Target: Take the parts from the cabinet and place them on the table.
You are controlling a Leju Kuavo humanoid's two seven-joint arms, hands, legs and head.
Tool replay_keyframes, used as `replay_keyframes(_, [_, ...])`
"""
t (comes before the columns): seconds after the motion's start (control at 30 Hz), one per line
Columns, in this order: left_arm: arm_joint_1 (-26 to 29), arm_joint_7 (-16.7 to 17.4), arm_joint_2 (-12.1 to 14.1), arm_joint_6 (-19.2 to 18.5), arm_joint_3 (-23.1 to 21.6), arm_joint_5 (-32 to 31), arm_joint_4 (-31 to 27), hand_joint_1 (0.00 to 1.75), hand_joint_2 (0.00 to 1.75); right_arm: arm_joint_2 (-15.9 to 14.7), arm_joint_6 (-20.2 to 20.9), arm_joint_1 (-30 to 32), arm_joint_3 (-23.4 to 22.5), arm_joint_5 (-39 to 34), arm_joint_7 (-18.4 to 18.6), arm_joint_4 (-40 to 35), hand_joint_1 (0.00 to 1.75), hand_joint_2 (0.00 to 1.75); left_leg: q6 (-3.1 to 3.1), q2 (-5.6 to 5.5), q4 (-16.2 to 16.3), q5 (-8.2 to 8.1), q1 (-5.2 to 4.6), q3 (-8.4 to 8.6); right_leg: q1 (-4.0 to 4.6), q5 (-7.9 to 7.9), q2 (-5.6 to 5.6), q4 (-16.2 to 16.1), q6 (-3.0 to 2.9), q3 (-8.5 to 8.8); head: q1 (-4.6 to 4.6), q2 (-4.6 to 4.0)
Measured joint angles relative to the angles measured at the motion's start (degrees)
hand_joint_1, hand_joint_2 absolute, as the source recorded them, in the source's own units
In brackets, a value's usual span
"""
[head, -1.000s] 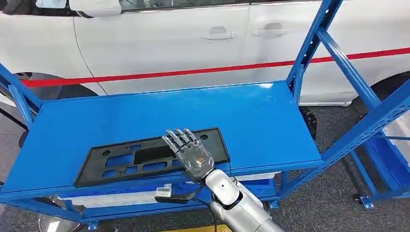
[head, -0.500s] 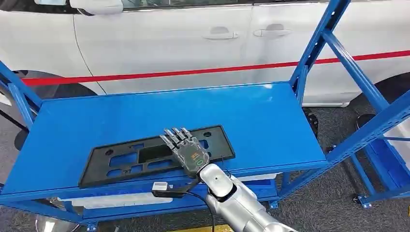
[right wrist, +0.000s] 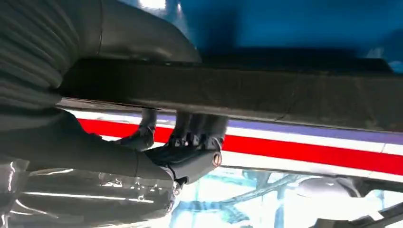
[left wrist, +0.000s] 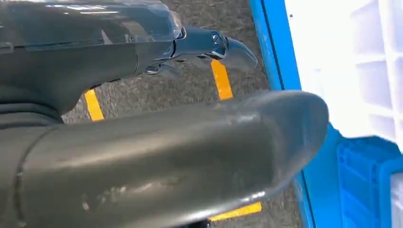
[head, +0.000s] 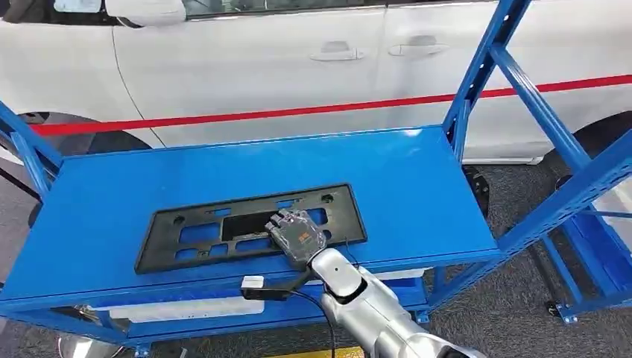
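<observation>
A flat black plastic plate [head: 201,235] with several cutouts lies on the blue cabinet shelf [head: 223,168], near its front edge. My right hand [head: 296,235] sits on the plate's front right part with its fingers curled down over it. In the right wrist view the plate's edge [right wrist: 285,102] runs between the thumb and the fingers of my right hand [right wrist: 185,156], so the hand grips it. My left hand [left wrist: 166,142] hangs over the floor with nothing in it, its fingers [left wrist: 209,45] apart from the thumb.
A white car [head: 261,67] with a red stripe stands close behind the cabinet. Blue uprights [head: 484,67] rise at the shelf's right end. White crates [head: 186,306] sit on the lower shelf. Yellow floor lines [left wrist: 221,78] and a blue bin [left wrist: 361,175] lie near my left hand.
My right hand's fingers, stretched out above the plate a second ago, have curled down over it. The plate has shifted a little to the right and back.
</observation>
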Motion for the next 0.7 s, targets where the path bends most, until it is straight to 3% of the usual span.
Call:
replay_keyframes(0.03, [0.0, 0.0, 0.0, 0.0, 0.0, 0.0, 0.0, 0.00, 0.00, 0.0, 0.0, 0.0, -0.1, -0.1, 0.0, 0.1, 1.68, 1.75, -0.17, 0.01, 2.3, -1.70, -0.03, -0.97, -0.08, -0.03, -0.03, -0.1, -0.27, 0.10, -0.37, 0.00])
replay_keyframes(0.13, [0.1, 0.0, -0.1, 0.0, 0.0, 0.0, 0.0, 0.00, 0.00, 0.0, -0.3, 0.0, -0.2, -0.2, -0.2, 0.5, 1.66, 1.75, -0.66, 0.02, 15.9, -8.02, 0.13, -7.45, 0.18, -0.15, -0.10, 0.0, -0.56, 0.05, -0.57, 0.00])
replay_keyframes(0.17, [0.2, 0.0, -0.2, 0.0, 0.0, 0.0, 0.0, 0.00, 0.00, -0.1, -0.3, 0.0, -0.2, -0.2, -0.3, 0.7, 1.69, 1.75, -0.69, 0.02, 18.0, -8.05, 0.13, -8.47, 0.26, -0.17, -0.10, 0.0, -0.58, 0.09, -0.59, 0.00])
replay_keyframes(0.2, [0.3, 0.0, -0.2, 0.0, 0.0, 0.1, 0.0, 0.00, 0.00, -0.1, -0.3, 0.1, -0.2, -0.3, -0.3, 0.7, 1.68, 1.75, -0.66, 0.02, 17.4, -7.07, 0.13, -8.25, 0.26, -0.19, -0.07, 0.0, -0.58, 0.17, -0.57, 0.00])
replay_keyframes(0.23, [0.3, 0.0, -0.2, 0.0, 0.0, 0.1, 0.0, 0.00, 0.00, -0.1, -0.3, 0.1, -0.3, -0.5, -0.4, 0.7, 1.73, 1.75, -0.55, 0.02, 13.3, -4.31, 0.13, -6.28, 0.27, -0.28, -0.02, 0.1, -0.54, 0.32, -0.61, 0.00])
replay_keyframes(0.3, [0.2, 0.0, -0.2, 0.0, 0.0, 0.2, 0.0, 0.00, 0.00, -0.1, -0.3, 0.1, -0.7, -1.3, -0.7, 0.7, 1.75, 1.75, -0.23, 0.09, 2.2, 0.72, 0.15, -0.68, 0.21, -0.52, 0.05, 0.2, -0.18, 0.68, -0.59, 0.00])
replay_keyframes(0.33, [0.2, 0.0, -0.2, 0.0, 0.0, 0.3, 0.0, 0.00, 0.00, -0.1, -0.3, 0.2, -0.9, -1.9, -1.1, 0.5, 1.75, 1.75, -0.01, 0.09, -0.4, -0.07, -0.06, 0.54, 0.61, -0.75, 0.07, 0.4, 0.17, 0.65, -0.59, 0.00])
replay_keyframes(0.37, [0.2, 0.0, -0.2, 0.0, 0.0, 0.3, 0.0, 0.00, 0.00, -0.2, -0.5, 0.3, -1.3, -2.9, -1.5, 0.0, 1.75, 1.75, 0.54, -0.02, -0.5, 0.28, -0.20, 0.57, 0.68, -0.73, 0.23, 0.5, 0.44, 0.55, -0.46, 0.00])
replay_keyframes(0.43, [0.6, -0.1, -0.3, 0.0, 0.0, 0.7, 0.0, 0.00, 0.00, -0.2, -0.7, 1.2, -1.9, -6.9, -4.0, -1.7, 1.75, 1.75, 1.00, 0.04, -0.3, 0.17, -0.36, 0.48, 0.58, -0.56, 0.30, 0.2, 0.97, 0.64, -0.44, 0.00])
replay_keyframes(0.5, [0.8, -0.4, -0.4, 0.1, 0.1, 1.1, 0.0, 0.00, 0.00, -0.2, -0.1, 2.6, -2.8, -12.4, -7.2, -5.6, 1.75, 1.75, 1.89, 0.36, -0.9, 0.69, 0.28, 0.83, 0.55, -1.09, 0.31, 0.6, 1.69, 0.70, -0.44, 0.00])
replay_keyframes(0.57, [1.1, -0.9, -0.4, 0.2, 0.5, 1.7, 0.0, 0.00, 0.00, -0.2, 1.3, 4.8, -3.3, -20.6, -10.9, -11.1, 1.75, 1.75, 2.61, 0.45, -1.0, 0.68, 0.25, 0.73, 0.45, -5.09, 0.19, 6.3, 2.05, -1.90, 0.02, 0.00])
replay_keyframes(0.63, [1.6, -1.4, -0.5, 0.3, 1.2, 2.1, 0.0, 0.00, 0.00, -0.5, 2.7, 7.6, -3.5, -26.1, -12.3, -17.0, 1.75, 1.75, 2.68, 0.46, -1.0, 0.65, 0.13, 0.57, 0.23, -9.43, 0.18, 16.2, 2.36, -6.72, 0.09, 0.00])
replay_keyframes(0.67, [1.9, -1.4, -0.5, 0.4, 1.4, 2.1, 0.0, 0.00, 0.00, -0.5, 3.1, 8.7, -3.6, -27.2, -12.2, -19.7, 1.75, 1.75, 2.68, 0.46, -1.0, 0.65, 0.07, 0.52, 0.13, -9.83, 0.18, 18.9, 2.40, -8.20, 0.07, 0.00])
replay_keyframes(0.7, [2.1, -1.5, -0.5, 0.4, 1.5, 2.1, 0.0, 0.00, 0.00, -0.5, 3.5, 9.5, -3.7, -27.3, -12.1, -21.0, 1.75, 1.75, 2.68, 0.44, -1.0, 0.64, 0.03, 0.53, 0.07, -8.87, 0.17, 18.7, 2.38, -8.21, 0.04, 0.00])
